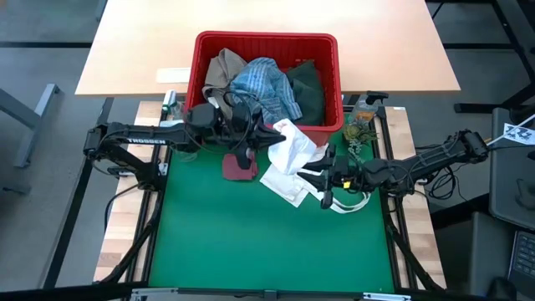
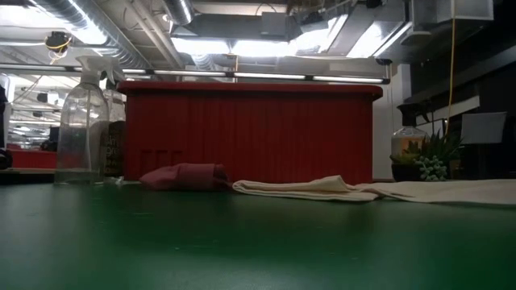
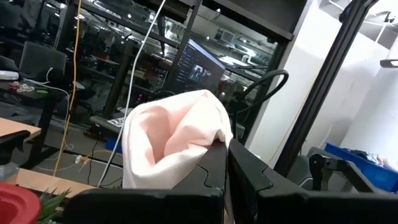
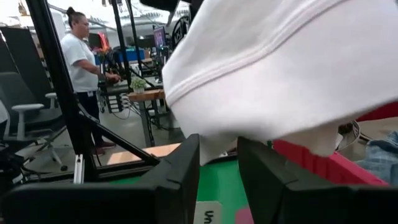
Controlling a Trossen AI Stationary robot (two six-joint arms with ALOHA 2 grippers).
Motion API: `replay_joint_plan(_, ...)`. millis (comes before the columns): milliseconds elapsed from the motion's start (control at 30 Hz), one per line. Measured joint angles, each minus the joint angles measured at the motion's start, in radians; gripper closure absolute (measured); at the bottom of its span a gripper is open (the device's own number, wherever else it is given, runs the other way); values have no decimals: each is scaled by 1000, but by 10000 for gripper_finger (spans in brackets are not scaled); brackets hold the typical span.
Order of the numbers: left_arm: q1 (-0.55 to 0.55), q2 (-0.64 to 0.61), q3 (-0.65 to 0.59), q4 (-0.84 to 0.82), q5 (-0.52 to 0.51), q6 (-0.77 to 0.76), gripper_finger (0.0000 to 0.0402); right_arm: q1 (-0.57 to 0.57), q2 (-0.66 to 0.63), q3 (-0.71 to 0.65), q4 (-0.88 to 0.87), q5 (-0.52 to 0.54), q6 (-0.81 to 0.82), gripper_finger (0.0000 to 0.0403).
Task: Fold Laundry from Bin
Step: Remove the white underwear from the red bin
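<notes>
Legibly, the only writing was "TROSSEN" in white along the left arm (image 1: 149,140), which lay just in front of the bin's (image 1: 203,79) front-left corner. The left gripper (image 1: 280,130) was held well above the table, its fingers (image 3: 214,168) pressed together on a fold of the small white cloth (image 1: 292,163).

That cloth hung from the grip in the air; another white cloth lay on the green mat (image 1: 251,242) just in front of the bin's front-right corner. The small maroon cloth (image 1: 240,166) lay in front of the bin's front wall, left of the white cloths. Inside the bin, from left to right, lay the tan garment (image 1: 221,68), the blue-white striped shirt (image 1: 263,84) and the dark green garment (image 1: 308,84).

The right gripper (image 1: 311,178) sat at the hanging cloth's right edge, further from the bin than the left gripper. Its fingers (image 4: 180,171) stood apart with the cloth's hem above the gap; whether they gripped it could not be determined.

Open mat extended from the cloths on it to the edge furthest from the bin.

The high and low views showed a clear spray bottle (image 2: 82,129) left of the bin. Only the right wrist view showed a person (image 4: 84,68) standing in the room beyond.
</notes>
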Motion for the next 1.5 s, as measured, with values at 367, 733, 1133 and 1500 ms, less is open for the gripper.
replay_joint_plan(367, -2, 0, 0, 22, 0, 0, 401, 0, 3, 0, -27, -13, 96, 295)
replay_joint_plan(733, -26, 1, 0, 17, 0, 51, 401, -46, 23, 0, 61, -117, 94, 295)
replay_joint_plan(1133, -34, 1, 0, -42, -28, 114, 401, -53, 24, 0, 126, -242, 93, 345)
replay_joint_plan(1500, -30, 1, 0, -166, -175, 193, 373, -53, 20, 0, 178, -228, 79, 396)
